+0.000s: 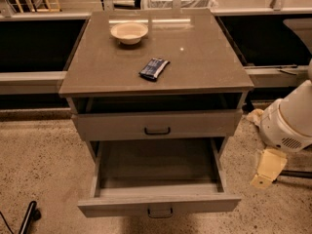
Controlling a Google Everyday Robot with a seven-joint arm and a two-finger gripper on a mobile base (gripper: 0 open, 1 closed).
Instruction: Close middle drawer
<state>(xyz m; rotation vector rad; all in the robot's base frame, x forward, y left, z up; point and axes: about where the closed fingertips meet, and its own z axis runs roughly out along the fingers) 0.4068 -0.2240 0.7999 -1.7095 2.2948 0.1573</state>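
The grey cabinet (156,57) stands in the middle of the camera view. Its middle drawer (158,204) is pulled far out toward me, empty inside, with a low wide front and a small dark bar handle (160,212). Above it, the taller top drawer front (157,125) with a wider handle sits slightly out. The lowest drawer is hidden under the open one. My white arm (287,121) is at the right of the cabinet, and the beige gripper (266,169) hangs below it well above the floor, right of the open drawer's front corner and apart from it.
A cream bowl (129,32) and a dark snack packet (154,68) lie on the cabinet top. Low grey shelves (29,77) run behind on both sides. A black cable or leg (28,217) is at the bottom left on the speckled floor.
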